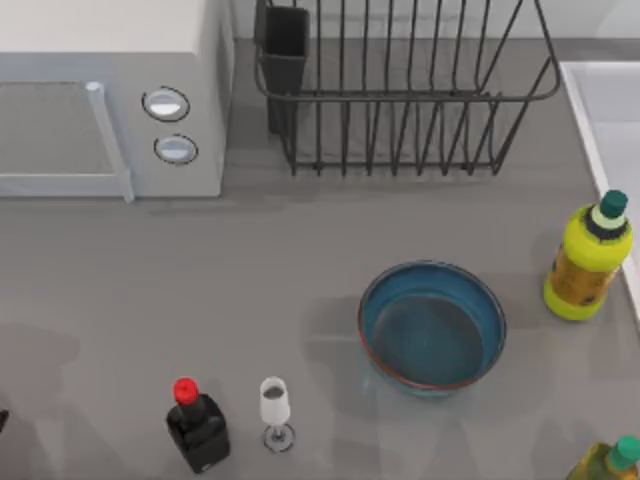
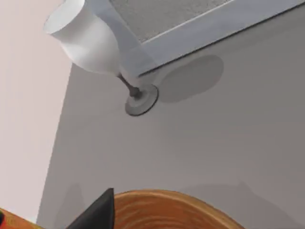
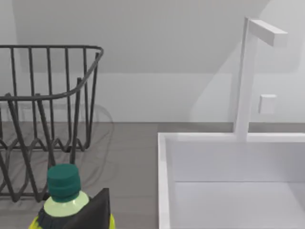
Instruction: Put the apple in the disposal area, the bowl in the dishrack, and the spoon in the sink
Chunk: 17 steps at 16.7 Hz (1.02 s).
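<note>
The blue bowl with a reddish-brown rim sits upright and empty on the grey table, right of centre. Behind it at the table's back stands the dark wire dishrack, its black utensil cup at the left corner; the rack also appears in the right wrist view. The white sink lies along the right edge, and its basin and faucet are in the right wrist view. A dark part of my left gripper hangs over a wood-grained round object. My right gripper is beside a green-capped bottle. The apple and spoon are out of view.
A white microwave fills the back left. A yellow bottle with a green cap stands between bowl and sink; another is at the front right. A black red-capped bottle and a white goblet stand at the front.
</note>
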Available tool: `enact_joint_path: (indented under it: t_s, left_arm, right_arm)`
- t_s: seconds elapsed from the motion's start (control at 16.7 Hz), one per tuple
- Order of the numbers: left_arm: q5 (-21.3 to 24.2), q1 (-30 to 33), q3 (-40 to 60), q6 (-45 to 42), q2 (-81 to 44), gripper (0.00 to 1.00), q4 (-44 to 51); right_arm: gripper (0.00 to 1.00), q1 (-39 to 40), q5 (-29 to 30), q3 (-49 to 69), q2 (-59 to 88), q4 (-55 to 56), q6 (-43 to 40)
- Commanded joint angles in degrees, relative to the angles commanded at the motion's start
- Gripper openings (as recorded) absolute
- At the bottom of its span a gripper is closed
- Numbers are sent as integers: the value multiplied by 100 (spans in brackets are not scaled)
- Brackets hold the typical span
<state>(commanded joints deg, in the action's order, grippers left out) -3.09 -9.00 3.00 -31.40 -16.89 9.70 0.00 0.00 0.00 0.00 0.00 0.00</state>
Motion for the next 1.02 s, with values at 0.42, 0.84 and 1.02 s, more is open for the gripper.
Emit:
enact_joint_path:
  t_s: [0.42, 0.84, 1.02]
  left_arm:
    - [276, 789, -287, 2828, 1498, 100, -864]
    - [309, 900, -300, 3140, 1689, 100, -970]
    - [309, 900, -300, 3140, 1689, 100, -970]
  right_arm:
    - [100, 0, 0, 0, 0, 0, 0]
    - [100, 0, 0, 0, 0, 0, 0]
    - [100, 21, 1, 55, 58, -52, 22]
